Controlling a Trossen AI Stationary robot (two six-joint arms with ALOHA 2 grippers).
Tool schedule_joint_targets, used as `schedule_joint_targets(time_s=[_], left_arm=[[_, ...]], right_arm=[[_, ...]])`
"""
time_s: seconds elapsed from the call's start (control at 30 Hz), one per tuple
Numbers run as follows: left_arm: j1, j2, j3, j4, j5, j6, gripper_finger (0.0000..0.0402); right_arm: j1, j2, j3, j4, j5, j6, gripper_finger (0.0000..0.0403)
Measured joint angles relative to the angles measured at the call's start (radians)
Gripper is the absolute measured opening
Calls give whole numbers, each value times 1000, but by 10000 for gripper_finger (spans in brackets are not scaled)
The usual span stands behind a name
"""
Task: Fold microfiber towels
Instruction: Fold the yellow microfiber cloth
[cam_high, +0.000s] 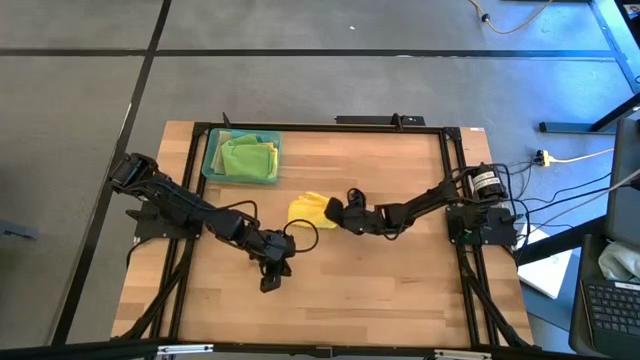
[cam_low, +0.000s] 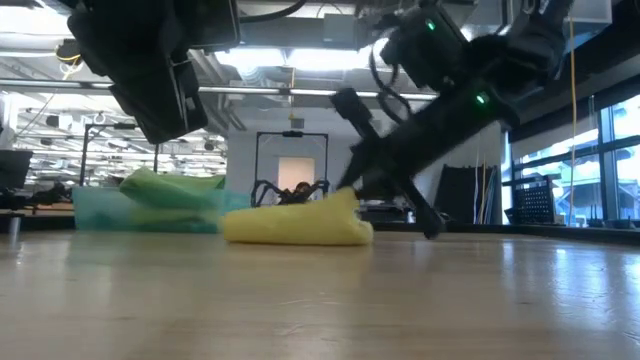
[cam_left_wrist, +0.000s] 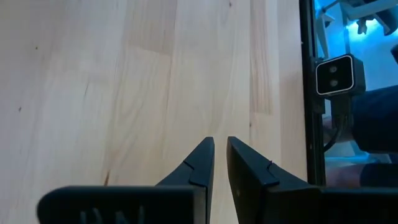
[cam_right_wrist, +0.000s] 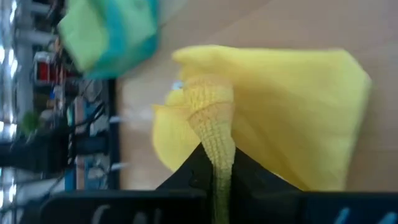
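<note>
High view: right end effector (cam_high: 333, 212) sits at frame centre, against the right edge of a crumpled yellow towel (cam_high: 308, 210) lying on the wooden table (cam_high: 400, 270). Its fingertips are lost in dark hardware here. Right wrist view settles it: both fingers are pinched together on a raised fold of the yellow towel (cam_right_wrist: 214, 124), a ridge of cloth running down between them. The rest of that towel spreads across the frame, its far edge partly behind the fold.

Left end effector (cam_high: 270, 283) is lower, left of centre in the high view, over bare table and well apart from the yellow towel. Left wrist view shows its fingers (cam_left_wrist: 199, 165) nearly together, a thin slit between the tips, nothing in them.

Teal tray (cam_high: 212, 160), upper left of the table in the high view, holds green towels (cam_high: 246, 158); the count and separate colours cannot be made out from above. Low view: tray (cam_low: 110, 212) at left, green cloth (cam_low: 165, 187) heaped over its rim, the yellow towel (cam_low: 298, 220) just right of it in frame. Dark arm housings fill the top of this frame and are cut off by its edge.
</note>
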Motion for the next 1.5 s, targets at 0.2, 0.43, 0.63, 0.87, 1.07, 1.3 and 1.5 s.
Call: schedule_joint_targets(time_s=[0.2,0.43,0.63,0.87,1.07,1.3,1.5], left_arm=[[0,0,0,-2,0,0,37],[0,1,0,-2,-11,17,37],[10,1,0,-1,-32,26,37],[22,1,0,4,-35,-1,37],[21,1,0,9,-44,-8,37],[22,1,0,9,-52,-8,37],[22,1,0,10,-52,-44,37]], right_arm=[[19,-6,-133,143,68,194,20],[48,-2,-290,494,205,252,22],[64,-3,-328,535,200,269,16],[77,-6,-326,457,209,357,16],[76,-1,-328,498,164,250,34],[80,4,-334,579,115,59,105],[80,4,-334,616,121,-65,187]])
